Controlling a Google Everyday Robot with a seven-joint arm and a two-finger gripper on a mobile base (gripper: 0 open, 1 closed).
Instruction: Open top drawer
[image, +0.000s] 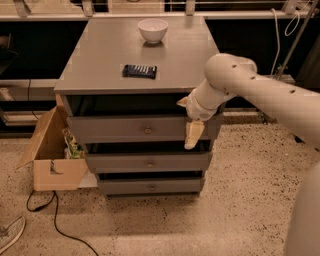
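The top drawer (125, 129) is a wide grey drawer with a flat front and a small round knob (147, 131) at its centre. It sits a little way out under the cabinet top, with a dark gap above its front. My gripper (193, 135) hangs down in front of the drawer's right end, to the right of the knob and clear of it. The white arm (260, 95) comes in from the right.
The grey cabinet top (100, 65) bears a white bowl (152, 29) at the back and a dark flat object (139, 71). Two narrower drawers (148, 163) sit below. An open cardboard box (55, 150) stands at the cabinet's left. A cable (55, 220) lies on the speckled floor.
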